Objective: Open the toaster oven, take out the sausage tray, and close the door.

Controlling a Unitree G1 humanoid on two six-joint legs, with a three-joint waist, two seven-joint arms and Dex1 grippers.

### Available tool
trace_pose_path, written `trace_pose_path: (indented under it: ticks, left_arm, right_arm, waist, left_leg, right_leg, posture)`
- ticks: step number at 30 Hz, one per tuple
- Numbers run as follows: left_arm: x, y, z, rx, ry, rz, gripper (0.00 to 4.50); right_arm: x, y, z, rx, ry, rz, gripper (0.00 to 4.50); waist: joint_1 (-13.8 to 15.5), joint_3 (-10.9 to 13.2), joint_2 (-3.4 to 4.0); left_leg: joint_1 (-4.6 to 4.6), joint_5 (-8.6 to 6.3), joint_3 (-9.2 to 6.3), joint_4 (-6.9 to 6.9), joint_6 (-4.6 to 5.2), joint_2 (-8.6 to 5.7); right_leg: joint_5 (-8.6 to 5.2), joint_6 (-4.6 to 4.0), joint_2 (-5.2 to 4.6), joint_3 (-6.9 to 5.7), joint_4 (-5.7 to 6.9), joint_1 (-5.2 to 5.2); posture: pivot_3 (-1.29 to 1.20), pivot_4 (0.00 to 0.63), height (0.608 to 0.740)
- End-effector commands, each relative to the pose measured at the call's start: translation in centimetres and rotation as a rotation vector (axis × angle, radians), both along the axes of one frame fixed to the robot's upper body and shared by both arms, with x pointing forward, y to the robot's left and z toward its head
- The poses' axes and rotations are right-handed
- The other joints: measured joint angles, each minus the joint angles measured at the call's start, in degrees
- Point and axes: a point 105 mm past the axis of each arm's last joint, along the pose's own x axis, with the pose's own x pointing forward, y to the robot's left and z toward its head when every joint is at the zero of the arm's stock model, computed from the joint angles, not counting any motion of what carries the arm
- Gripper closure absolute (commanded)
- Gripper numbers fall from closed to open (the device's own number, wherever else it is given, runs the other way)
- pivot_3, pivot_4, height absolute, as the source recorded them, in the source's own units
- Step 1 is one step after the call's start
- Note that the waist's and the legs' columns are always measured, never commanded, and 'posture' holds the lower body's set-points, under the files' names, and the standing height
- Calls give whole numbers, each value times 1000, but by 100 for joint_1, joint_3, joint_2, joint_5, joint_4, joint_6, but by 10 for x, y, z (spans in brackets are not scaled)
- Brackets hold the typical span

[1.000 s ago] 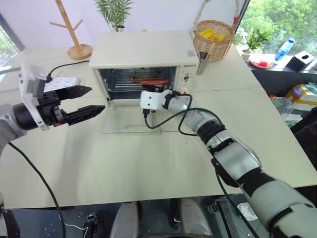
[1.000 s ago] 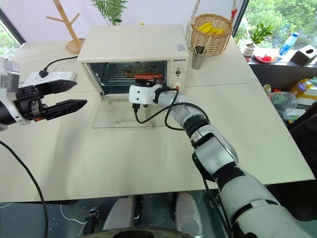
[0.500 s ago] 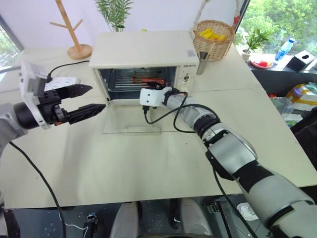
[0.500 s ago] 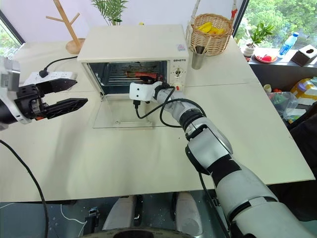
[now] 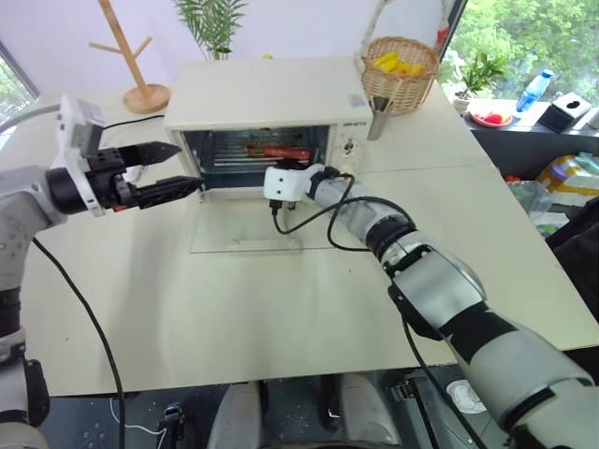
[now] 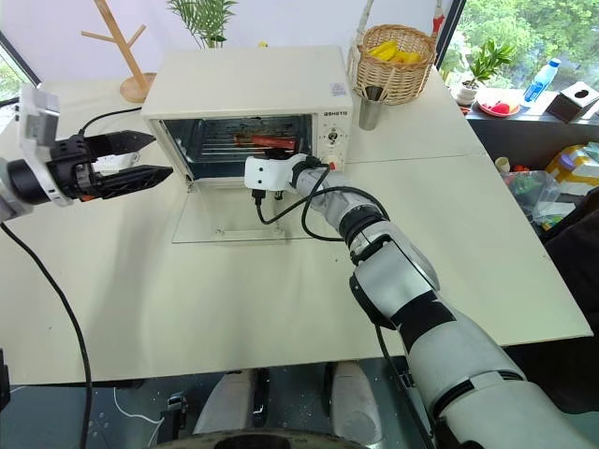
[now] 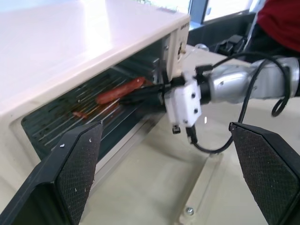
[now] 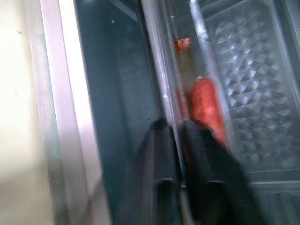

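**Right gripper pinched on the tray rim, oven open**

On the near table, the glass door [image 5: 245, 226] lies folded flat toward the robot, its cream bar handle at the near edge. Just beyond it, the right gripper [image 8: 180, 140] reaches into the mouth of the toaster oven [image 5: 271, 98], its two black fingers pressed together on the near rim of the sausage tray [image 8: 253, 93]. The tray sits inside the cavity, directly ahead of the claw, its long axis running left to right across the opening. By my judgement the coming move is the left gripper's, in to the oven's left side, while the right one stays at the tray.

The left gripper [image 5: 166, 171] hangs to the left of the opening, jaws spread wide and empty, well apart from the tray; the right arm is plainly the nearer.

The tray is an open grid of wire bars, with greasy brown marks. One red sausage [image 7: 120, 90] lies on it lengthwise, toward the right of the cavity.
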Motion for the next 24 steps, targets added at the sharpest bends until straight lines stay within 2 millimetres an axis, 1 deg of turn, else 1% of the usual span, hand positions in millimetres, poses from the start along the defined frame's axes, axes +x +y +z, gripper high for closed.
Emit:
trace_pose_path:
  ticks: [1,7,13,18,24]
  left_arm:
    - [4,0,11,13,-53,-6,0]
    - [13,0,9,17,-40,-21,0]
    - [38,4,1,50,-2,-21,0]
    - [58,5,-1,64,12,-17,0]
    - [65,1,-1,74,7,-47,0]
  right_arm:
    - [0,6,15,61,-28,13,4488]
    - [0,4,16,60,-42,7,4488]
    - [-3,2,16,63,-66,37,4488]
    - [-8,3,25,91,-97,85,4488]
    - [-18,5,30,113,-115,139,4488]
  waist:
    - [-8,0,0]
    - [-25,1,-2]
    - [-25,1,-2]
    - [-20,1,-4]
    - [-10,2,-4]
  left_leg:
    - [0,0,0,0,0,0]
    - [-2,0,2,0,0,0]
    - [-2,0,4,0,-1,-2]
    - [-13,0,3,-1,-1,-2]
    - [-21,1,0,0,-1,-5]
  right_leg:
    - [0,0,0,0,0,0]
    - [0,0,-1,1,-1,0]
    - [0,1,-1,0,0,0]
    - [1,3,0,-1,0,-1]
    - [0,4,0,-1,-2,-3]
  posture:
    - [0,150,734]
    - [0,150,734]
    - [0,150,734]
    - [0,150,734]
    - [0,150,734]
